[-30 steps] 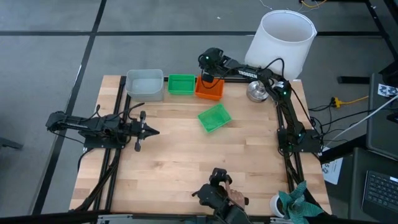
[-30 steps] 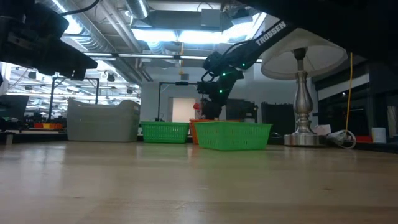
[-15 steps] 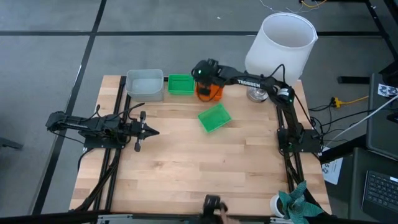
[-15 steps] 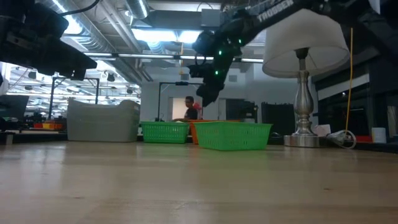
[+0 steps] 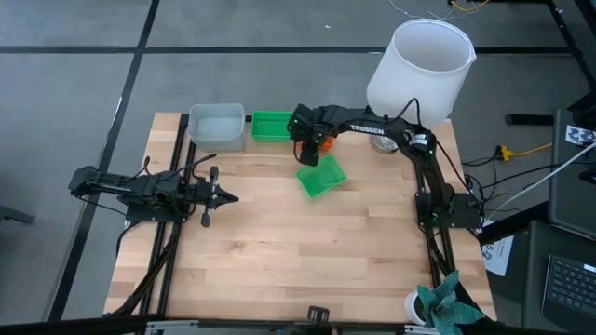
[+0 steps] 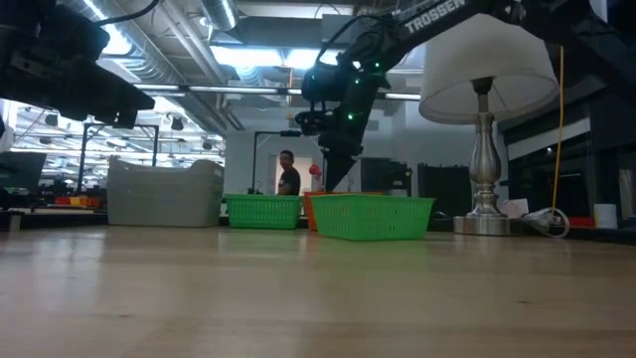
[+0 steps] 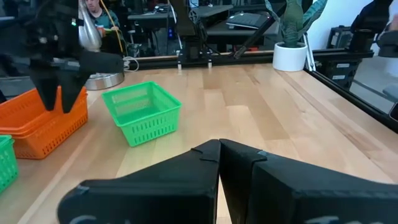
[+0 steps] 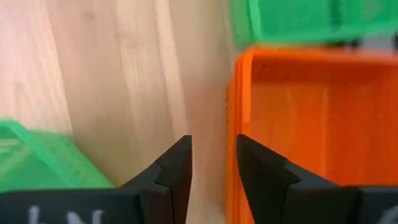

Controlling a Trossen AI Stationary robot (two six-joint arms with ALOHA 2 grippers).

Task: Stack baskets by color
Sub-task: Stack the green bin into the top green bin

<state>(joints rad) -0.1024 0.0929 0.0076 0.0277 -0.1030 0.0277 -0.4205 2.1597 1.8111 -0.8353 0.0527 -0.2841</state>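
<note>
Wooden worktop (image 5: 279, 242), grey floor around it. Left gripper (image 5: 228, 196) parked at the left side, fingers (image 7: 249, 180) pressed fully together, holding nothing. Along the far edge, left to right: grey-blue basket stack (image 5: 217, 126), green basket (image 5: 271, 126), orange basket stack (image 5: 323, 141) (mostly hidden under the right arm in the high view). A second green basket (image 5: 321, 176) sits tilted, nearer the middle, just in front of the orange ones. Right gripper (image 5: 307, 152) hangs above the gap between orange stack and loose green basket; right fingers (image 8: 174, 171) parted with a narrow gap, empty, not touching either. White lampshade (image 5: 418, 65) at the far right corner. Person (image 6: 288, 174) in the room behind.
</note>
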